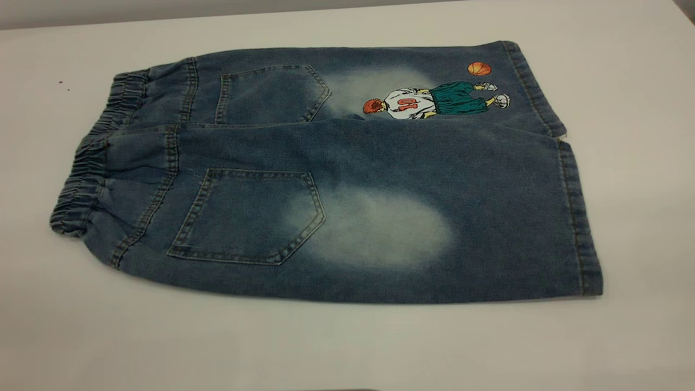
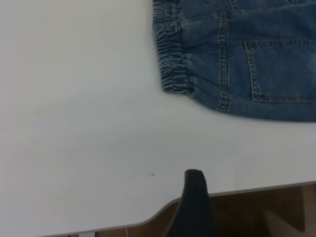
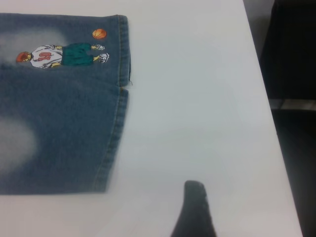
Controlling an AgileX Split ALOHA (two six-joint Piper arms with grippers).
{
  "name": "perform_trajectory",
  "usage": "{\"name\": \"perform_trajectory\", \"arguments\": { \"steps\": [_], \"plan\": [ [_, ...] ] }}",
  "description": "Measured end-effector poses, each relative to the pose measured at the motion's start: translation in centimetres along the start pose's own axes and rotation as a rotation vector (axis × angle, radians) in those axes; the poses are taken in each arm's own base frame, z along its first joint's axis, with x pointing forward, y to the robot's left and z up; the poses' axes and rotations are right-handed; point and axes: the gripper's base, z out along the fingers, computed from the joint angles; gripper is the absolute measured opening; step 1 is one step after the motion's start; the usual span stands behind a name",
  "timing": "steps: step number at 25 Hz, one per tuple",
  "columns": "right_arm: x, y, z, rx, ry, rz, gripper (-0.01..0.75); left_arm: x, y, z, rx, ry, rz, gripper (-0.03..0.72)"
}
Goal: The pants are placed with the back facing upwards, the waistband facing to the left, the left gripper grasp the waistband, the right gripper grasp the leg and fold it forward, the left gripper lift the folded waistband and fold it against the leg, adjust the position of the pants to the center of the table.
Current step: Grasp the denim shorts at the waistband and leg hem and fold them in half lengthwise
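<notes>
Left hand (image 2: 194, 197): only one dark finger tip shows in its wrist view, hanging over bare tabletop (image 2: 74, 123) near the front edge, well apart from the cloth. Cannot tell whether it is spread or pressed together. It holds nothing that can be seen.

Right hand (image 3: 194, 207): the same, one dark finger tip over bare white surface, near the hem end of the pants but not touching. Spread or pressed together, cannot tell.

Neither hand appears in the exterior view.

Pants (image 1: 347, 174): blue denim, lying flat and unfolded, back side up, both patch pockets showing. Waistband (image 1: 81, 168), gathered and darker, lies at the left end; the hems lie at the right end. The leg (image 1: 380, 228) nearer the front edge carries a patch pocket and a big pale faded oval, its hem stitched and flat. The far leg (image 1: 380, 76) bears a basketball-player print (image 1: 434, 100) with an orange ball (image 1: 479, 68) just beside it, close to the hem. The two legs lie side by side, touching along the middle seam, with a small gap at the hems.
</notes>
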Motion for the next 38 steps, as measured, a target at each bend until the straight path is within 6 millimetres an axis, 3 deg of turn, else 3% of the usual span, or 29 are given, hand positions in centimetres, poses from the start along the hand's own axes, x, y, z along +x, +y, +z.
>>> {"name": "perform_trajectory", "arguments": {
  "steps": [16,27,33,38],
  "plan": [
    [0.0,0.0,0.0,0.0,0.0,0.0,0.477,-0.1,-0.2,0.0,0.026,-0.013,-0.012,0.547],
    [0.0,0.0,0.0,-0.003,0.0,0.001,0.477,-0.4,-1.7,-0.2,0.194,-0.04,-0.088,0.547],
    [0.0,0.2,0.0,-0.021,0.004,0.036,0.485,-1.0,-1.5,-0.2,0.166,-0.098,-0.103,0.547],
    [-2.0,0.8,-0.1,-0.081,0.071,0.081,0.518,-2.7,-0.9,1.6,0.143,-0.039,-0.231,0.547]
  ]
}}
